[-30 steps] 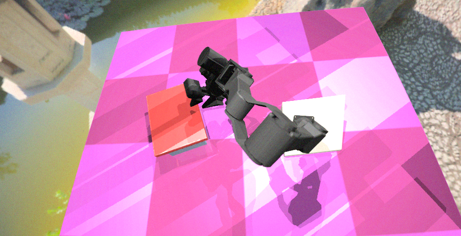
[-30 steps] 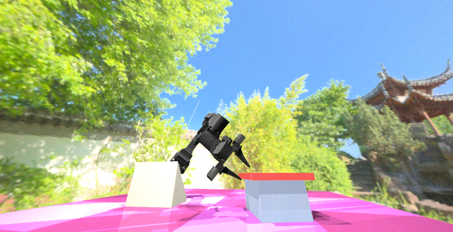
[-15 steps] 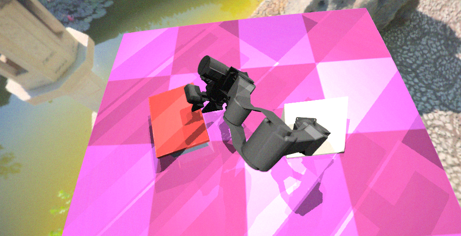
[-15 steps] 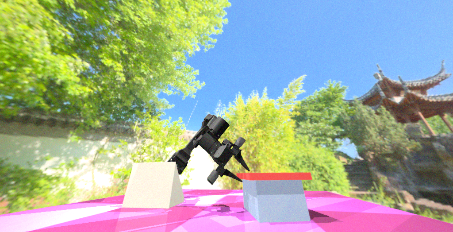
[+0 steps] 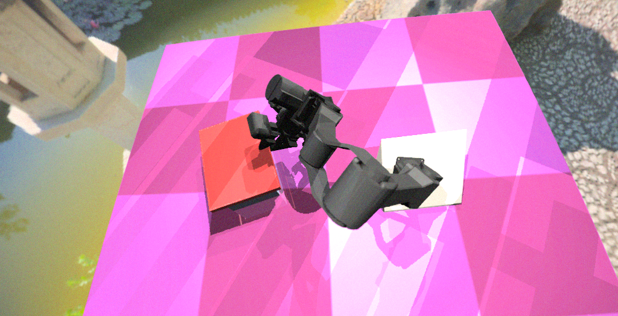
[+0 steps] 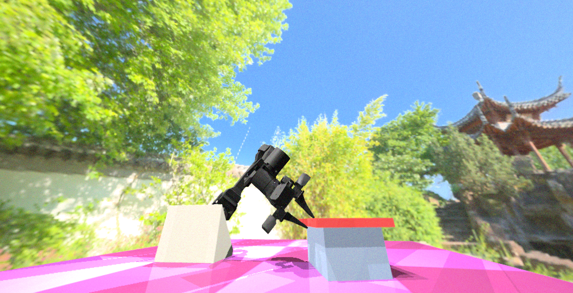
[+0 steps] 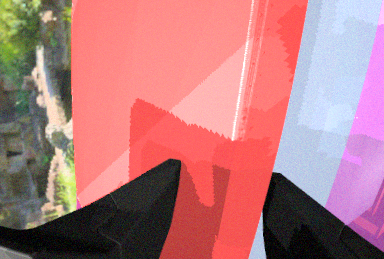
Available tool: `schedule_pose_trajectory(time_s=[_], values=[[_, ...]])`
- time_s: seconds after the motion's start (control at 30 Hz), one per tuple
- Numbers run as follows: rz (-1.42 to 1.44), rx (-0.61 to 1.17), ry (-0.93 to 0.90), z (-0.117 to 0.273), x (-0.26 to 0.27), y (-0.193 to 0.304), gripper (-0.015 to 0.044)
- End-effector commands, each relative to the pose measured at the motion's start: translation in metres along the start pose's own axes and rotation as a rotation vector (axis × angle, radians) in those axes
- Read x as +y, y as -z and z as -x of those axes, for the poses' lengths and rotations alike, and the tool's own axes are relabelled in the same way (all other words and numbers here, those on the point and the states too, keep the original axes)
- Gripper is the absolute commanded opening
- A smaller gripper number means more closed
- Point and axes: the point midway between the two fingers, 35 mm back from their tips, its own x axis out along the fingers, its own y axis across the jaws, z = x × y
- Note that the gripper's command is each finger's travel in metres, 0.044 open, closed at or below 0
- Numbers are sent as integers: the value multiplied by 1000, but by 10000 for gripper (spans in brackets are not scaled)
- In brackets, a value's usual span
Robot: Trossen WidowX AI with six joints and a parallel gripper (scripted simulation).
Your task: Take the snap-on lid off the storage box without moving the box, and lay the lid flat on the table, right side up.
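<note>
The red lid (image 5: 233,167) (image 6: 356,222) (image 7: 190,46) lies flat and level on top of the blue-grey storage box (image 6: 356,255) (image 7: 325,71), which stands upright on the table. My gripper (image 5: 267,146) (image 6: 310,222) (image 7: 223,178) is tilted and open, its fingers astride the lid's near edge. In the wrist view one finger is over the lid's top face and the other is at the rim on the box side. In the top view the box is mostly hidden under the lid.
The pink and magenta table (image 5: 259,279) (image 6: 260,279) carries a white block (image 5: 451,154) (image 6: 188,235). In the top view it is to the right of the box, partly behind the arm's base; in the exterior view it is at the left.
</note>
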Motion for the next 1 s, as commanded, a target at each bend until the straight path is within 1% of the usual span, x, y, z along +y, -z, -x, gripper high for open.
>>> schedule_pose_trajectory(time_s=[0.0,0.97], values=[[-3,-4,1,0,-1,-1,0],[0,0,0,4,4,0,0]])
